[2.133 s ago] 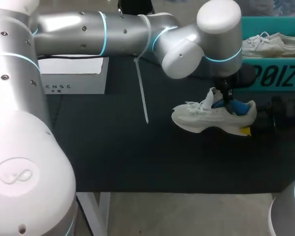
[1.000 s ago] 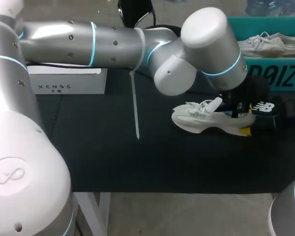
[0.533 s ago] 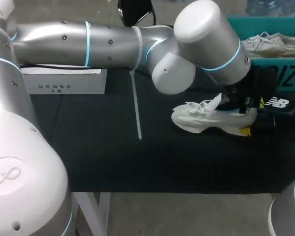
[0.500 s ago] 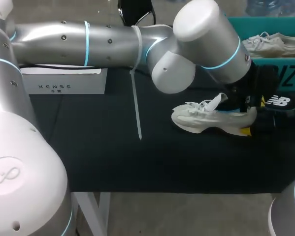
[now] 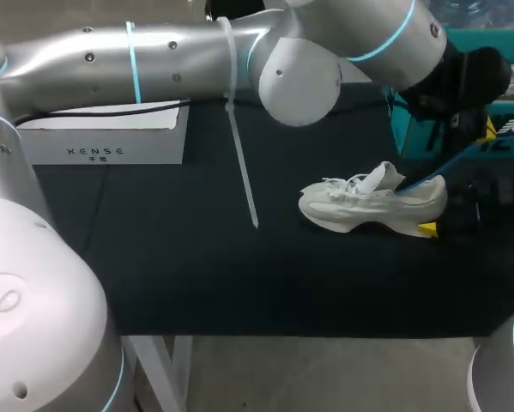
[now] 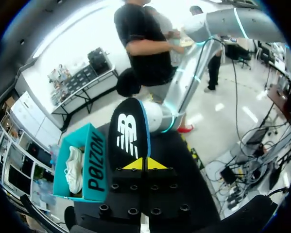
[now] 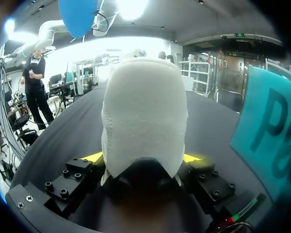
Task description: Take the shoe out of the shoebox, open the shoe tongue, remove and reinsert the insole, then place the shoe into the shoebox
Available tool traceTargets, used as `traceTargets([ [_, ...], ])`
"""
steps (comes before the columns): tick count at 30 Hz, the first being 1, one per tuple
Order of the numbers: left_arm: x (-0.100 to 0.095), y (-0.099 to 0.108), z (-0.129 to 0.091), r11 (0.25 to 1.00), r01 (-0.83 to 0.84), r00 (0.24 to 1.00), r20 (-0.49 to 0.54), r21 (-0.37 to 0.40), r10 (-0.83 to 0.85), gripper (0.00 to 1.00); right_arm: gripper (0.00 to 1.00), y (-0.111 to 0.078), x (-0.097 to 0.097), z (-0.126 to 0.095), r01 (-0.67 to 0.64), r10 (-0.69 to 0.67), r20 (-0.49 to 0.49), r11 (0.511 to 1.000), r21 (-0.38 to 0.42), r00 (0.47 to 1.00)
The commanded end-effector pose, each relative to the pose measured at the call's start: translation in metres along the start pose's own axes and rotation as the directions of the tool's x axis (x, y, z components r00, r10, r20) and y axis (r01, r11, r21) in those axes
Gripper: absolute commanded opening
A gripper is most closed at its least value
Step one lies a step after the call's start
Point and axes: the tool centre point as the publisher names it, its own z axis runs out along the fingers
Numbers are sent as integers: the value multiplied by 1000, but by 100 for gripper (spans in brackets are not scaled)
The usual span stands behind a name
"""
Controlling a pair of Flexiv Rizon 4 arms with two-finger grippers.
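Your left tool [image 6: 144, 164] pinches the insole [image 6: 129, 130], held above the sneaker [image 7: 145, 116]; your right tool [image 7: 144, 158] clamps its heel. Removal looks done; next, feed the insole toe-first back inside.

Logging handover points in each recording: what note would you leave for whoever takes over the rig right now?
Left tool: shut on the insole, raised above the shoe, lower end clear of its collar.
Right tool: shut on the shoe at the heel; the shoe rests on the table.
Done: shoe out of the shoebox, tongue up, insole out.
To do: reinsert the insole, put the shoe into the shoebox, where another shoe lies.
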Motion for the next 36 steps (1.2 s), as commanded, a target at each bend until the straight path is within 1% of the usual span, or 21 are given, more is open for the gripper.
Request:
traceTargets([
  [1,-14,-7,-39,996,52,993,-113,75,-43,0,0,-11,2,8,-2,2,2,1000,3,1000],
  [3,-17,-11,-53,991,78,984,-169,110,-58,0,0,-11,2,8,-2,2,2,1000,3,1000],
  [4,-18,-12,-60,989,84,982,-181,119,-62,0,0,-11,2,8,-2,2,2,1000,3,1000],
  [5,-20,-13,-66,985,105,973,-217,139,-73,0,0,-11,2,8,-2,2,2,1000,3,1000],
  [7,-22,-13,-77,980,124,964,-252,155,-82,0,0,-11,2,8,-2,2,2,1000,3,1000],
  [8,-23,-11,-83,973,153,949,-300,173,-96,0,0,-11,2,8,-2,2,2,1000,3,1000],
  [10,-26,-7,-93,968,175,937,-331,180,-108,0,0,-11,2,8,-2,2,2,1000,3,1000],
  [11,-27,-3,-98,958,217,915,-382,190,-131,0,0,-11,2,8,-2,2,2,1000,3,1000],
  [13,-29,5,-108,956,226,911,-389,188,-138,0,0,-11,2,8,-2,2,2,1000,3,1000],
  [14,-30,10,-112,949,249,898,-413,195,-151,0,0,-11,2,8,-2,2,2,1000,3,1000],
  [16,-32,23,-119,951,253,904,-394,177,-167,0,0,-11,2,8,-2,2,2,1000,3,1000],
  [18,-34,38,-124,940,301,886,-412,162,-213,0,0,-11,2,8,-2,2,2,1000,3,1000],
  [19,-35,46,-126,940,305,890,-396,151,-225,0,0,-11,2,8,-2,2,2,1000,3,1000],
  [25,-38,99,-138,887,445,824,-442,119,-354,0,0,-11,2,8,-2,2,2,1000,3,1000],
  [28,-36,119,-147,845,520,771,-497,129,-399,0,0,-11,2,8,-2,2,2,1000,3,1000],
  [30,-33,131,-151,806,575,722,-550,139,-420,0,0,-11,2,8,-2,2,2,1000,3,1000],
  [31,-32,136,-153,796,589,710,-560,139,-428,0,0,-11,2,8,-2,2,2,1000,3,1000],
  [34,-26,147,-156,736,659,636,-637,154,-436,0,0,-11,2,8,-2,2,2,1000,3,1000],
  [36,-22,154,-159,703,691,602,-671,168,-432,0,0,-11,2,8,-2,2,2,1000,3,1000],
])
